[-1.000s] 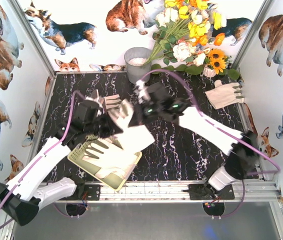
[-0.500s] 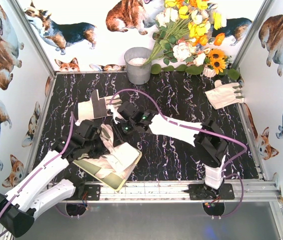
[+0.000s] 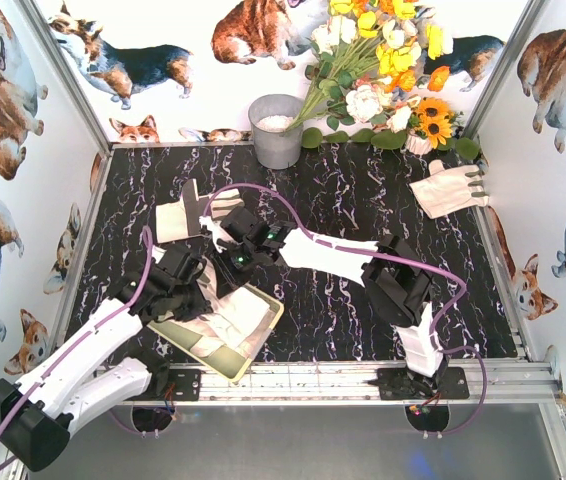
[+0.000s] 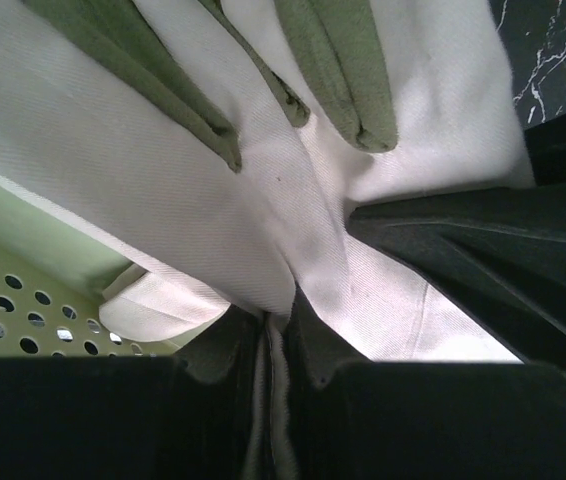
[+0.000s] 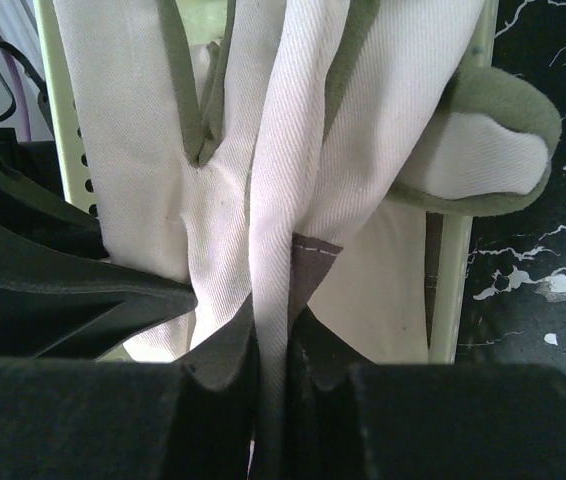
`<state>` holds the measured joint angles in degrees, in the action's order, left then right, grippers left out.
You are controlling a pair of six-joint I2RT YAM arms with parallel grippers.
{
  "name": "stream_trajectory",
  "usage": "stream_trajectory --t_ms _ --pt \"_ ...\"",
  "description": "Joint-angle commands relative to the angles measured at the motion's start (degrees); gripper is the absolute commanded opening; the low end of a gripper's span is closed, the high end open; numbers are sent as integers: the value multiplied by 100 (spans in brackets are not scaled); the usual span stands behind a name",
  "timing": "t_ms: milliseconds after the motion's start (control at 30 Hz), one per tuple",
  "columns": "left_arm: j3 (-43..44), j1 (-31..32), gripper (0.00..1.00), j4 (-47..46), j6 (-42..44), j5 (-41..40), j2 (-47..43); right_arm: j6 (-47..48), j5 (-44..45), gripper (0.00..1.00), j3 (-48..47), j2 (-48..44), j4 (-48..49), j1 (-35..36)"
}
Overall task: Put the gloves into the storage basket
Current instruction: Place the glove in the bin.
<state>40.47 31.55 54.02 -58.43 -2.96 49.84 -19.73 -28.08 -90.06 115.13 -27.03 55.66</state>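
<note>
- At the front-left of the black marbled table, we see both arms meet over the storage basket, which sits skewed w/ one corner toward the near edge.
- The left gripper comes in from the left and the right gripper from the back-right, tips close together.
- Btwn them is the held glove, white fabric draped down into the basket.
- Left wrist cam: we see the fingers pinched tight on a fold of the white cloth, no gap btwn the jaws. Grey-green finger patches fan out above, and the perforated basket wall sits at lower left.
- Right wrist cam: much the same. The jaws are clamped on a thin ridge of the glove's fabric. A padded grey-green thumb curls out to the right, past the basket rim.
- More pale fabric lies in the basket underneath; we can't tell how many gloves that is.
- Two gloves lie outside the basket. The back-left glove, w/ a dark patch, is just behind the grippers. The right-side glove is near the right wall, well apart.
- A grey bucket stands at the back wall, w/ flowers beside it to the right.
</note>
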Motion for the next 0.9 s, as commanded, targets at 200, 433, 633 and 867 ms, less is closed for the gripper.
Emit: stream_trajectory --t_ms 200,433,633,867 --pt "-670 35 0 -72 -170 448 -55 358 147 0 -336 253 -87 -68" --pt "-792 35 0 40 -41 244 10 375 72 0 -461 468 -109 -60" --pt "-1090 37 0 -133 -42 244 49 397 55 0 -565 629 -116 -61" --pt "-994 36 20 11 26 60 48 453 33 0 -678 795 -150 -55"
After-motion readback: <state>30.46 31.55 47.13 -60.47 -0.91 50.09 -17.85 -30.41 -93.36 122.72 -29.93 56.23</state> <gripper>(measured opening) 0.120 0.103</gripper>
